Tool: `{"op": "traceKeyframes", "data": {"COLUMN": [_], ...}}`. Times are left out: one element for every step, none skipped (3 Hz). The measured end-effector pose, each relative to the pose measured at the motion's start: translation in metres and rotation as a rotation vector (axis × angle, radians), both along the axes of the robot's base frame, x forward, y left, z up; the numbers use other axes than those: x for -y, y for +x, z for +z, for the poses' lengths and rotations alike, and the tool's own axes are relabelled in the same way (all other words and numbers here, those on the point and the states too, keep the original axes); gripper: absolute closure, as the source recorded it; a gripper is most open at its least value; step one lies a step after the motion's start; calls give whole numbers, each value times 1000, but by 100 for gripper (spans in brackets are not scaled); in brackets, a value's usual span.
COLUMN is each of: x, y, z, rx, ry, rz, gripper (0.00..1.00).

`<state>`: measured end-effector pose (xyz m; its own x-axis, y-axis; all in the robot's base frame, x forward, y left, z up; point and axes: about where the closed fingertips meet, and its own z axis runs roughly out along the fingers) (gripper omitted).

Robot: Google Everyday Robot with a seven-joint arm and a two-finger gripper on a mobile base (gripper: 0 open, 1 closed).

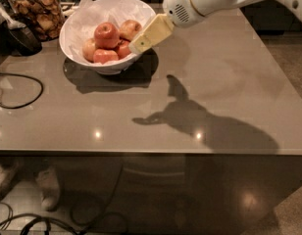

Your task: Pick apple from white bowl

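The white bowl (pixel 77 57) stands at the back left of the grey table, lined with crumpled white paper. The large bright red apple (pixel 107 35) sits on top of the pile, its pale stem dimple facing up. A yellow-tan apple (pixel 130 28) lies to its right, and smaller red apples (pixel 105 56) lie below. My gripper (pixel 137 46) hangs over the bowl's right rim, pointing down-left, just right of the red apples and below the yellow-tan one. It is not touching the large apple.
A glass jar of brown snacks (pixel 36 10) stands behind the bowl at the left. A dark object (pixel 18 37) lies beside it. A black cable (pixel 21 87) loops over the table's left side. The arm's shadow (pixel 190 116) falls mid-table.
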<state>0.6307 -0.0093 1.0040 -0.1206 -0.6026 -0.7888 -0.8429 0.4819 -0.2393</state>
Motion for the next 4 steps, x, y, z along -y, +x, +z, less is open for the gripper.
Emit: {"op": "traceKeyframes", "data": {"x": [-1,-21,-44,-63], "y": [1,9,19,31], "z": [0,-1,-2,0], "rx": [1,49,93,105], "ry": [0,27,65,75], "rz": [2,26,55,83], "gripper": [0,0,0,0]}}
